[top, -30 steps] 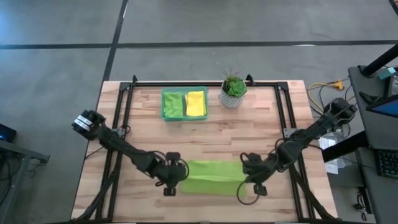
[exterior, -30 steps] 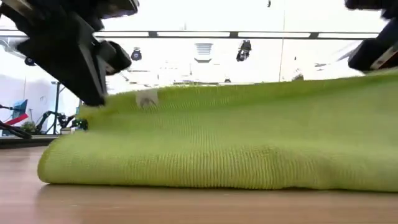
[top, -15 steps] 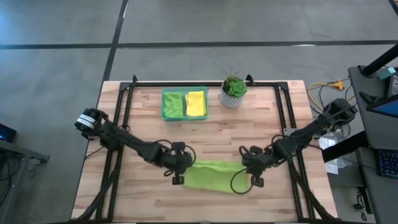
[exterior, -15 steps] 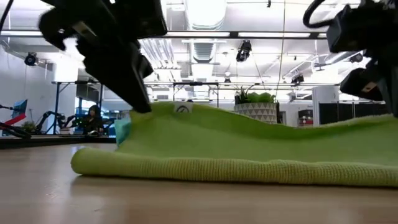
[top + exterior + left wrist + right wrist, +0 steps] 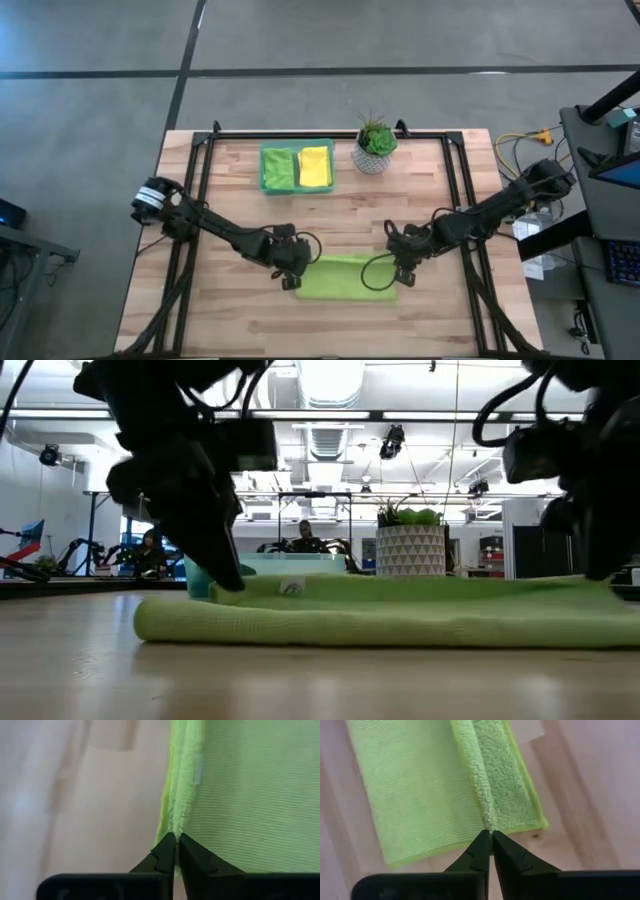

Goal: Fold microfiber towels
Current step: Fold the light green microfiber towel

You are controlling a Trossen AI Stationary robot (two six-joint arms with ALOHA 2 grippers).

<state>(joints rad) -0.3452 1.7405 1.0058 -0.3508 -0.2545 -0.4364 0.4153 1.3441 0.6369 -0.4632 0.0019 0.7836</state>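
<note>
A lime green microfiber towel [image 5: 345, 278] lies folded on the wooden table [image 5: 240, 210] near the front middle, its rounded fold [image 5: 330, 628] along the near side. My left gripper [image 5: 290, 281] is shut on the towel's left end. My right gripper [image 5: 399, 279] is shut on its right end. Both point steeply down. A green towel [image 5: 279, 168] and a yellow towel [image 5: 315, 166] lie side by side in the green tray [image 5: 297, 186] at the back. My left gripper pinches the towel's left end at a raised fuzzy ridge [image 5: 179, 822] between its two fingertips, slanting down from above. The towel lies flat on the table beside them. My right gripper pinches the right end at a fuzzy ridge [image 5: 489, 820], right at the hem, between its fingertips from above. There too the towel lies flat on the wood.
A potted plant [image 5: 375, 146] in a white pot stands at the back, right of the tray. Black rails [image 5: 200, 190] run along the table's left and right sides. People sit in the room beyond the far edge [image 5: 305, 540].
Both grippers, still shut on the towel, have moved toward the far edge and down. The held layer, raised a second ago, has been carried over and laid flat onto the lower layer. The fold stays at the near side.
</note>
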